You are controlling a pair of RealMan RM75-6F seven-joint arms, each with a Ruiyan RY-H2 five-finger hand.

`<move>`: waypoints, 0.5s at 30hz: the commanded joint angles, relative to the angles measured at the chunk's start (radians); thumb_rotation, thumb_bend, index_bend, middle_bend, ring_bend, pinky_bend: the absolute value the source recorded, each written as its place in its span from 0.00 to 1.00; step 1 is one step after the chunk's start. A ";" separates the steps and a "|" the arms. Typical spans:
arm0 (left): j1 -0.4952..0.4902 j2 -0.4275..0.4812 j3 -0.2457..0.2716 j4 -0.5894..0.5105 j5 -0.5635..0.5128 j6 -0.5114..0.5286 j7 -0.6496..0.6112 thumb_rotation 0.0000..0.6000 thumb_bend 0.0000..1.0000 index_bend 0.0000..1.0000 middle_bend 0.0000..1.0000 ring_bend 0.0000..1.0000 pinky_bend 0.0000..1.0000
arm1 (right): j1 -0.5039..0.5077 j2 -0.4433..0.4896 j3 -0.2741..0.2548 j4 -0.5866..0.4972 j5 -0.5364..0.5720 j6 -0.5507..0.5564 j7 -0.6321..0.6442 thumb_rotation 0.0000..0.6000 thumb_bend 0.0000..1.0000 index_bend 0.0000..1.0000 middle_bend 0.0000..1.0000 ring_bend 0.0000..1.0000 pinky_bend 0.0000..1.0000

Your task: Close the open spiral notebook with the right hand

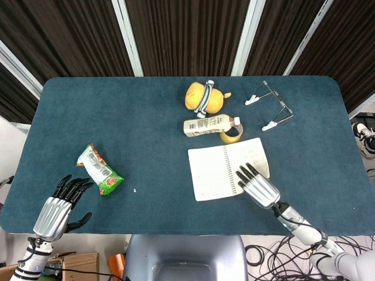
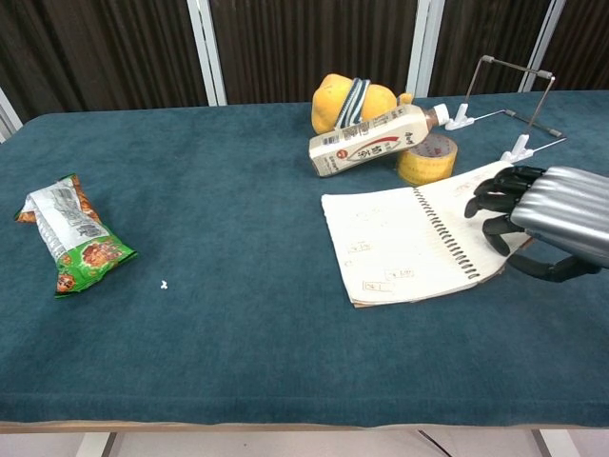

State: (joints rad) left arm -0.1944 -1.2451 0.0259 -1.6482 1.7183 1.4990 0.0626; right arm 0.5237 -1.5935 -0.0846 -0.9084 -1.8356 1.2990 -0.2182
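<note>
Hands: two. The left hand (image 1: 55,212) hangs at the near left edge of the table (image 1: 146,117), fingers spread and slightly curled, holding nothing, apart from every object. The right hand (image 1: 258,188) sits near the near right edge, fingers spread, over the right-hand page of the notebook.
Right hand contact: its dark fingertips (image 2: 487,197) lie at the right page, which appears lifted off the table on that side; the chest view leaves it unclear whether the thumb is under the page.
Spiral notebook: one (image 1: 220,171), open, white pages up, right of the table's centre and just nearer than the bottle and tape.
Notebook axis: the spiral binding (image 2: 440,236) runs near to far, tilted slightly; the open spread stretches left to right, its far right corner close to the tape roll.
Snack packet: one, green and white (image 1: 99,170), lying flat at near left, just beyond the left hand.
White speck: one (image 2: 164,284), right of the packet.
Drink bottle: one (image 1: 210,125), on its side, cap to the right.
Tape roll: one, yellow (image 2: 425,159), touching the bottle's neck end.
Plush toy: one, yellow with a striped band (image 1: 203,97), just behind the bottle.
Wire stand: one (image 1: 270,107), with white feet, far right.
</note>
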 commanded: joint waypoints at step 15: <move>0.003 -0.003 0.003 0.009 -0.003 -0.003 -0.010 1.00 0.26 0.20 0.16 0.13 0.09 | 0.336 0.137 -0.066 -0.173 -0.316 -0.117 -0.125 1.00 0.41 0.62 0.24 0.15 0.11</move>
State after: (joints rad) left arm -0.1918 -1.2478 0.0288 -1.6396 1.7152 1.4965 0.0529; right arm 0.8292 -1.4408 -0.1450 -1.0873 -2.1272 1.2050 -0.3601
